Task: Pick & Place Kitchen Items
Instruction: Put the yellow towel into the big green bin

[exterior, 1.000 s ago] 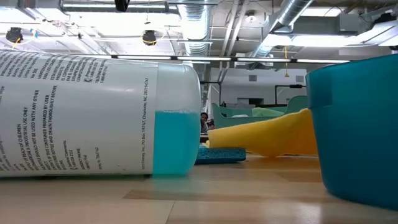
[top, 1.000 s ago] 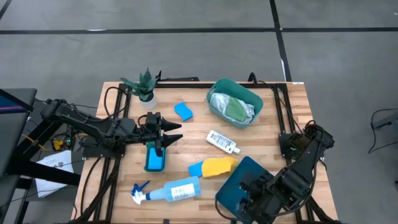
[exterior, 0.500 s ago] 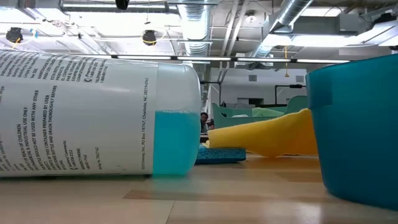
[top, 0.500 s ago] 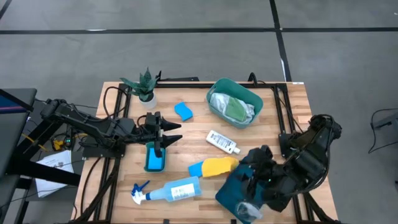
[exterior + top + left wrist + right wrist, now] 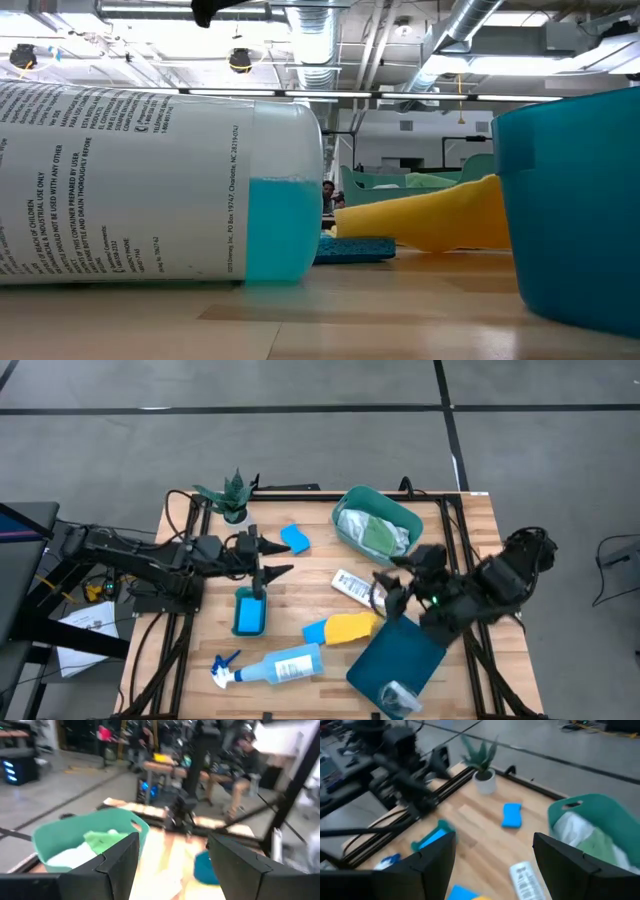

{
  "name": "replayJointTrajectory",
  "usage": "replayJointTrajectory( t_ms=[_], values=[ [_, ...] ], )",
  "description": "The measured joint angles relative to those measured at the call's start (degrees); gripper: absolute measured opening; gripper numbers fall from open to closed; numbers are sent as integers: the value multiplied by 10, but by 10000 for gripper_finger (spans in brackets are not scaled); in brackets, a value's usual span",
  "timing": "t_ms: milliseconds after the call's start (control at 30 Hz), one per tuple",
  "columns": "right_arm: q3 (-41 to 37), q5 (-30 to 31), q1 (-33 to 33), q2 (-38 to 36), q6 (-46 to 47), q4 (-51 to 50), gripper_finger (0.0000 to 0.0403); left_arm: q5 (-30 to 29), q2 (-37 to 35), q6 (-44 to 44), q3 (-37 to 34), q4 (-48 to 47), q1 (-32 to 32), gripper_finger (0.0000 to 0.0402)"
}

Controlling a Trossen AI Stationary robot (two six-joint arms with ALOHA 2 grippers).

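My left gripper (image 5: pixel 282 559) is open and empty, above the table between a small blue sponge (image 5: pixel 295 539) and a larger blue sponge (image 5: pixel 249 613). My right gripper (image 5: pixel 384 589) is open and empty, over the table's middle beside the small white bottle (image 5: pixel 358 587), which lies on its side. A yellow cloth (image 5: pixel 352 627) lies partly over another blue sponge (image 5: pixel 315 632). The pale-blue spray bottle (image 5: pixel 276 665) lies on its side near the front edge. White and green cloths (image 5: pixel 372 532) lie in the teal tub (image 5: pixel 400 510). A crinkled silver cup (image 5: pixel 399 698) lies on a dark teal tray (image 5: pixel 395 650).
A small potted plant (image 5: pixel 231 497) stands at the far left corner. In the low view the spray bottle (image 5: pixel 150 185) fills the left and the dark teal tray's wall (image 5: pixel 570 200) the right. Bare wood shows between the left sponges and the white bottle.
My right gripper has risen from over the dark teal tray and moved toward the far edge, to a place beside the white bottle; the silver cup has come into view on the tray. My left gripper has moved slightly toward the far edge.
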Motion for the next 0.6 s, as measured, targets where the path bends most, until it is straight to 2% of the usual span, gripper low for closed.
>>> replayJointTrajectory(
  t_ms=[133,333,433,600],
  values=[
    [0,-11,-41,-15,-28,5,256,73,-11,23,1,-50,32,231],
    [0,-16,-88,-33,-87,25,256,152,-35,24,0,-111,72,231],
    [0,-22,-107,-44,-125,26,256,165,-46,24,0,-115,86,231],
    [0,-50,-134,-64,-194,26,256,164,-35,5,0,-60,96,231]
  ],
)
